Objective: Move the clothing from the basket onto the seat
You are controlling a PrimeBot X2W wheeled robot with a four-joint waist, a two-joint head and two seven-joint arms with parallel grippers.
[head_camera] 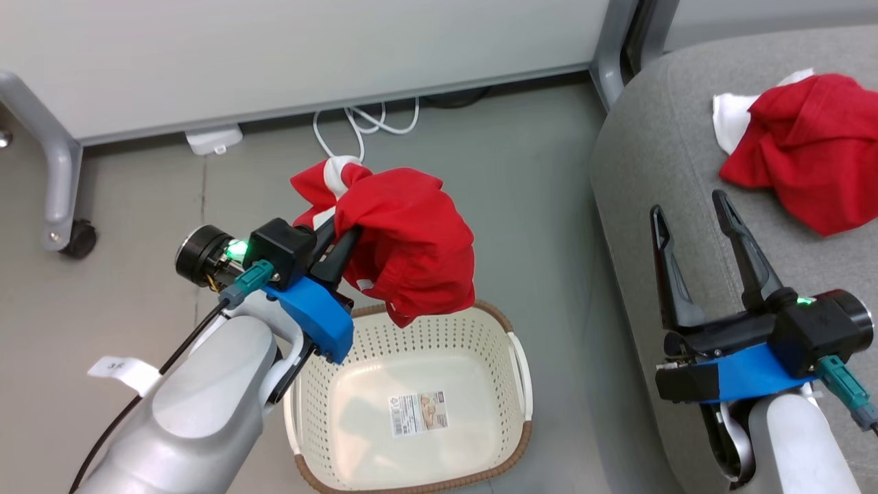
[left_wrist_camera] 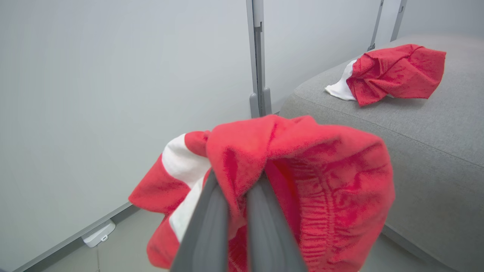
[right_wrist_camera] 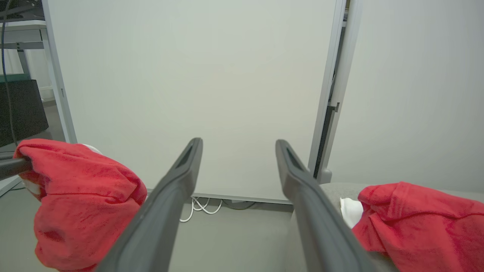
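Closest to the lens, the left gripper (head_camera: 343, 237) had its two fingers pressed together on a fold of the held garment (head_camera: 411, 240), lifted clear of the basket (head_camera: 439, 329) and hanging above its far rim. That piece was bunched, so its long axis was loose at best: it ran from the white-striped end near the partition down to a red hem dangling toward the basket. The fingers themselves pointed up and across toward the seat (head_camera: 658, 158). Nothing but a paper label (head_camera: 418, 414) lay on the basket's bottom.

Further right, the right gripper (head_camera: 687, 202) hovered over the seat's edge with fingers spread and holding nothing. Beyond it the other garment (head_camera: 809, 151) lay crumpled on the cushion, white trim toward the partition.

By my reading this was the carry of the last piece. The next move called for handing it over short of the seat, the right gripper closing on it before the left let go.
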